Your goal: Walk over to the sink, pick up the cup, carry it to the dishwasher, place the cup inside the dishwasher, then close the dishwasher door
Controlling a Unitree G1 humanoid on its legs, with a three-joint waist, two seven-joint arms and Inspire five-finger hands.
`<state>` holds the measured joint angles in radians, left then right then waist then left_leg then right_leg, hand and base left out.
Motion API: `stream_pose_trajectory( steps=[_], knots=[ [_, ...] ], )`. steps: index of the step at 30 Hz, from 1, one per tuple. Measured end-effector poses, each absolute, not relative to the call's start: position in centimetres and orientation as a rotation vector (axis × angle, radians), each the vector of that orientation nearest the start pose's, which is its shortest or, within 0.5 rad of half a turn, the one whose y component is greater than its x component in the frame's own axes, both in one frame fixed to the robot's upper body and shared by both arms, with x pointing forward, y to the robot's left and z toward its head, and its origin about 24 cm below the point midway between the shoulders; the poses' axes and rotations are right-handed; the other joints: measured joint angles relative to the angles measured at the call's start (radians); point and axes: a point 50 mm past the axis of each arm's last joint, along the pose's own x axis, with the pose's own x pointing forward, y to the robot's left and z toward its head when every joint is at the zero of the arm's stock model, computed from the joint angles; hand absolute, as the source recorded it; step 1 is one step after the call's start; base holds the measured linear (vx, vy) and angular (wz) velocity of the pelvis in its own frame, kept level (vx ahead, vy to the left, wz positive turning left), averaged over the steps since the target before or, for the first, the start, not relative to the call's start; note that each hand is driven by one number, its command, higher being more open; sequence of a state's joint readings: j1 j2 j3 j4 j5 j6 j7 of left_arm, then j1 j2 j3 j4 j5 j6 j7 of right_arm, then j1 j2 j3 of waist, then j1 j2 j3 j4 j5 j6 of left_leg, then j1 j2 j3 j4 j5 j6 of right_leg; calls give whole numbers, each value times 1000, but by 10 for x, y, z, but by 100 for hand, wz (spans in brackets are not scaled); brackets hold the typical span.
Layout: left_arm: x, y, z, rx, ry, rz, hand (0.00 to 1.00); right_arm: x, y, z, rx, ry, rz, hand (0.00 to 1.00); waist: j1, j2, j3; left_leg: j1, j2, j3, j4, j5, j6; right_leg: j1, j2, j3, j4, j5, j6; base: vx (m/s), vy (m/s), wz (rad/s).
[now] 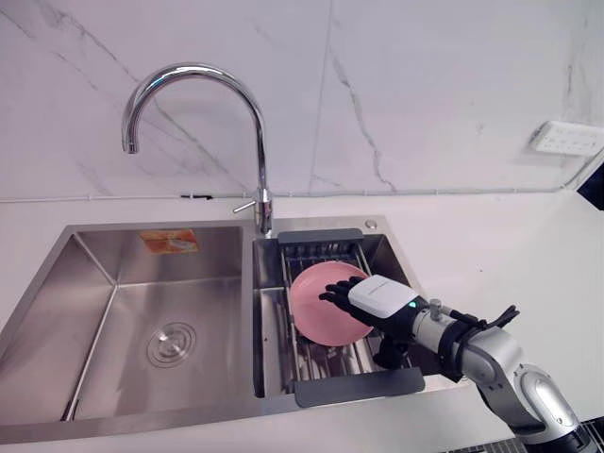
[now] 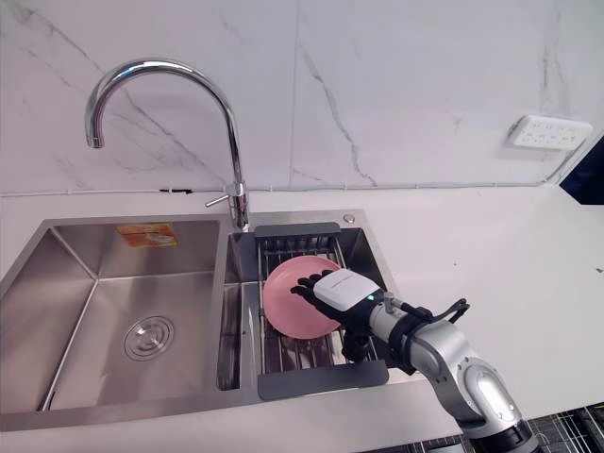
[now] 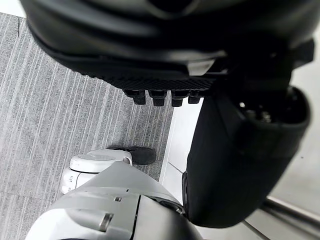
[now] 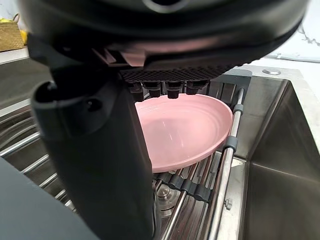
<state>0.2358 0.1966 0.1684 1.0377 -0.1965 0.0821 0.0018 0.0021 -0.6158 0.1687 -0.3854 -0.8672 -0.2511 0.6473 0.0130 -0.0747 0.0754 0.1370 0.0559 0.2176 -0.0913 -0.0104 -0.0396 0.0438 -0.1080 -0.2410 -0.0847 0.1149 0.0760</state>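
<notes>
The right hand [image 1: 379, 298], dark with a white cover on its back, sits lower right of centre in the left eye view. It is open. Its fingers [image 1: 336, 292] extend straight and slightly spread over a dish, and the thumb points down beside the dish. Nothing is gripped. Contact between the fingertips and the dish cannot be determined. The silver-grey arm enters from the lower right corner with the wrist roughly level.

Directly under the fingers lies a pink, round, shallow, smooth-glazed dish [image 4: 187, 127]. It rests on the rods of a metal wire drying rack with dark grey end bars [image 1: 359, 387]. The rack spans the smaller right basin of a brushed stainless-steel double sink [image 1: 104, 274].

The larger left basin holds a round drain [image 1: 172, 344], with an orange sticker [image 1: 170, 241] on its back wall. A polished chrome gooseneck faucet [image 1: 193, 74] rises behind the divider. A white tabletop [image 1: 491, 255] surrounds the sink, backed by a white veined marble wall [image 1: 425, 85] with a white socket [image 1: 566, 139] at the upper right.

The left hand [image 3: 165, 45] hangs open and holds nothing above grey ribbed carpet floor [image 3: 60, 115].
</notes>
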Motion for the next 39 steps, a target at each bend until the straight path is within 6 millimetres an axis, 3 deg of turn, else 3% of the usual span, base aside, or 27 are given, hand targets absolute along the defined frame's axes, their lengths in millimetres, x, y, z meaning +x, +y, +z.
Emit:
stream_pose_trajectory(
  steps=[12,13,26,30,39],
  knots=[
    [23,249,-162,-91,1288,436,100,223,-152,99,-1632,-161,837,100,2,-3,3,-1,0,1,0,0,0,-2,0,1,0,0,0,0,0,0],
    [24,249,-162,-91,1287,436,100,223,-152,99,-1632,-161,837,0,2,-4,3,-1,0,1,0,0,0,-2,0,1,0,0,0,0,0,0],
    [29,250,-161,-82,1275,445,100,225,-148,89,-1762,-267,653,0,0,-5,25,-5,1,8,0,-1,0,-10,2,8,0,0,0,0,0,-1],
    [30,249,-161,-69,1267,435,100,216,-140,74,-1704,-337,632,0,7,-3,26,-5,0,6,5,0,0,-8,1,6,0,0,0,0,0,0],
    [29,247,-162,-61,1262,437,100,229,-166,98,-1618,-463,181,0,1,6,29,-5,1,4,6,-1,0,-7,1,3,0,0,1,0,0,0]
  ],
)
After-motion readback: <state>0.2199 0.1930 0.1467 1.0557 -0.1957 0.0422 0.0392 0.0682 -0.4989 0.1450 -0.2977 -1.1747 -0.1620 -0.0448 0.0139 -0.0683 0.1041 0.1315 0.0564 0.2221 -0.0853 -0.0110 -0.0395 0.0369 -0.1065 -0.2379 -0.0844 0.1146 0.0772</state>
